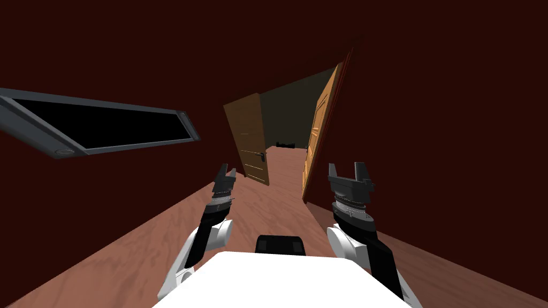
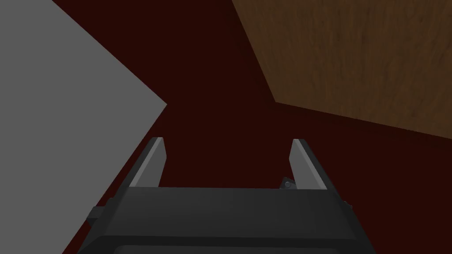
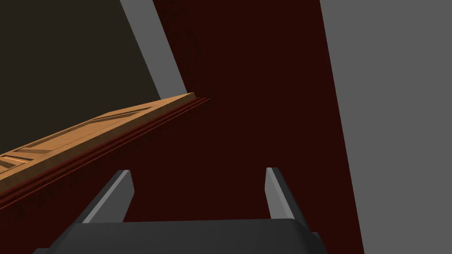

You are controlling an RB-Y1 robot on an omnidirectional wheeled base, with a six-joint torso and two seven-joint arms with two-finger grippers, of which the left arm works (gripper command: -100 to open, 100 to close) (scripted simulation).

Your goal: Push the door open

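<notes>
I stand in a corridor with dark red walls. An orange panelled door [image 1: 321,128] stands ajar ahead on the right, swung away from its dark red frame. My right gripper [image 1: 350,172] is open and short of that door's near edge, apart from it. The right wrist view has the same door [image 3: 88,128] beyond and beside the open right gripper [image 3: 198,185]. A darker brown door [image 1: 249,136] with a dark handle [image 1: 260,156] stands ajar ahead on the left. My left gripper [image 1: 225,174] is open and near it; between the open fingers of the left gripper [image 2: 227,161] lies dark red wall.
A reddish wooden floor [image 1: 160,235] runs forward between the two doors into a dim room with small dark objects [image 1: 285,144] at its far end. A grey-framed black panel [image 1: 101,125] hangs on the left wall. A brown wood-grained surface [image 2: 353,57] lies beyond the left gripper.
</notes>
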